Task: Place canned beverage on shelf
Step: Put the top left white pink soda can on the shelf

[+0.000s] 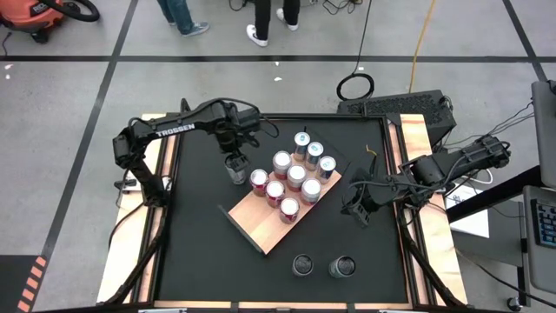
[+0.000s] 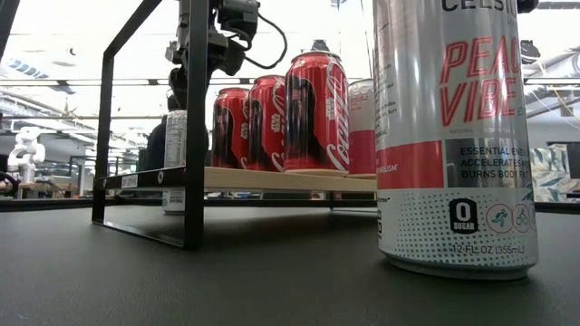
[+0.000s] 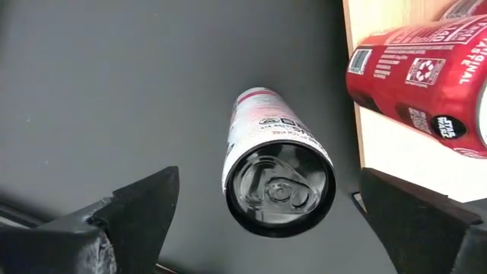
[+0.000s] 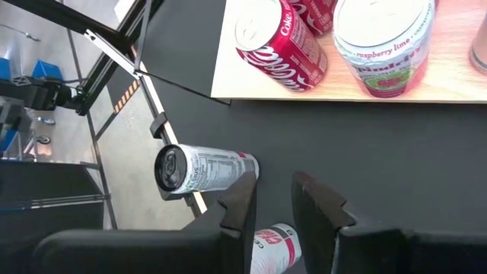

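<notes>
Beside the shelf: your slim white-and-silver can (image 1: 234, 168) stands upright on the black tabletop (image 1: 200, 252).
Left gripper (image 1: 234, 165): directly above it, fingers apart, not touching.
Light-brown wooden shelf (image 1: 261, 222): carries nine cans.
Right gripper (image 1: 358, 209): fingers nearly together, empty, right of the shelf.

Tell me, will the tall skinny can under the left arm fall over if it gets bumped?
Probably, yes. The can is tall and narrow, standing upright on the black tabletop, so a sideways bump could tip it. Once down, its round body would likely roll. The left end effector hangs open above it.
</notes>
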{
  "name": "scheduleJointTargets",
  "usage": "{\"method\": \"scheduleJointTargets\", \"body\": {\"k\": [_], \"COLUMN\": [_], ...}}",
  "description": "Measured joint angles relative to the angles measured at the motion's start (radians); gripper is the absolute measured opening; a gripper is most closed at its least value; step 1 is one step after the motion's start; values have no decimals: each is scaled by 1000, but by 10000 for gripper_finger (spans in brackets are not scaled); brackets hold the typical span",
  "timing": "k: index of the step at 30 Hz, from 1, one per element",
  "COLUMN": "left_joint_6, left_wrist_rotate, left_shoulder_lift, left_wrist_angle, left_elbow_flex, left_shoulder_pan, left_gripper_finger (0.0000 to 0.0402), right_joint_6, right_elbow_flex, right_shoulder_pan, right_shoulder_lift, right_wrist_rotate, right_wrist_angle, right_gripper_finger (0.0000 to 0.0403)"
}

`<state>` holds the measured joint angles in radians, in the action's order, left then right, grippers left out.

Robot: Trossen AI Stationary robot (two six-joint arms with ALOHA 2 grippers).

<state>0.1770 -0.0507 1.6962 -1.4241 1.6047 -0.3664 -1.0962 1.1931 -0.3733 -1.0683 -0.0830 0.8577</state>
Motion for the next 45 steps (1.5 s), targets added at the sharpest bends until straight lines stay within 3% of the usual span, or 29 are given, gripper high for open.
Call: {"method": "scheduleJointTargets", "body": {"k": [11, 39, 45], "left_joint_6": [29, 104, 104], "left_wrist_rotate": [-14, 3, 3], "left_shoulder_lift": [1, 0, -2], "left_wrist_angle": [0, 129, 134], "left_elbow_flex": [-96, -167, -167], "left_shoulder_pan": [-14, 9, 9], "left_gripper_finger": [393, 393, 355], "right_joint_6": [5, 12, 16], "right_elbow_flex": [0, 0, 0], "right_shoulder_pan": [0, 0, 0], "right_shoulder_lift": [0, 0, 0], "right_wrist_rotate": [0, -29, -29], "right_wrist_angle": [-8, -8, -8], "right_gripper_finger": [63, 63, 63]}}
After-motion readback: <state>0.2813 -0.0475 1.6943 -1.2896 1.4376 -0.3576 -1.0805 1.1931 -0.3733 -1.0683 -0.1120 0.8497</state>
